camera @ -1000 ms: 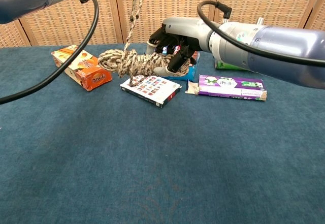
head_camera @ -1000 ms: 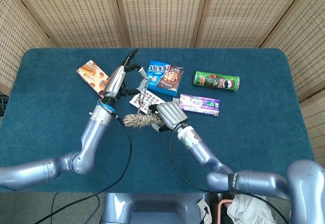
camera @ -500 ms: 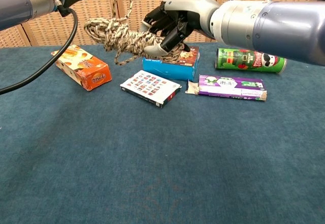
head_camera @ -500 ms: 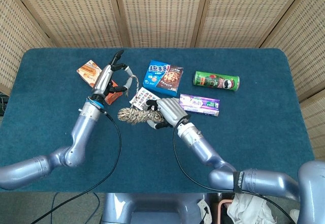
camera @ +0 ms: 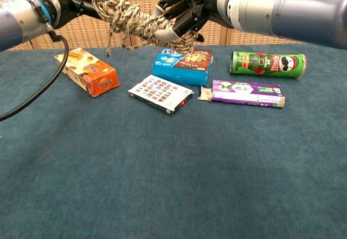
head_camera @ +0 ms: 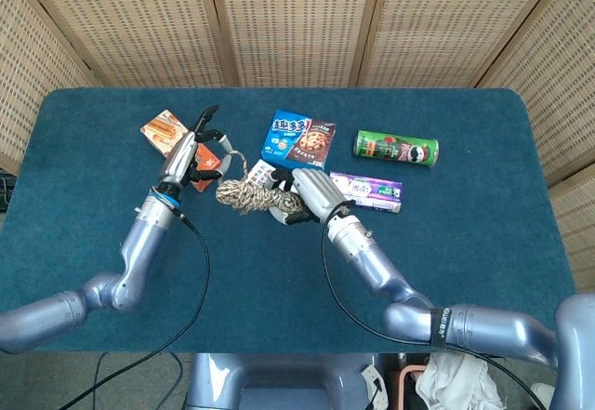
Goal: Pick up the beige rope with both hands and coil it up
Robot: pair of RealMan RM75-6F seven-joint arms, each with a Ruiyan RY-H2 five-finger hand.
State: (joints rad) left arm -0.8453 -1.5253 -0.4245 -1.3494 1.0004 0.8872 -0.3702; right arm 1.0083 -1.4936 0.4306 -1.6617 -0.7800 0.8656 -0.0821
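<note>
The beige rope (head_camera: 249, 196) (camera: 130, 18) hangs in a coiled bundle well above the blue table, a short loose end dangling from its left part. My right hand (head_camera: 311, 194) (camera: 187, 8) grips the bundle's right end with fingers curled around it. At the bundle's left end my left hand (head_camera: 193, 157) (camera: 76, 1) holds the rope, its other fingers spread.
Under the rope lie an orange snack box (camera: 87, 71), a flat white card box (camera: 160, 93) and a blue cookie box (camera: 183, 65). A purple packet (camera: 243, 93) and a green chip can (camera: 267, 64) lie to the right. The table's front half is bare cloth.
The right hand has lifted the rope bundle higher. The left hand has come down and left, so the strand it held up now lies gathered against the bundle.
</note>
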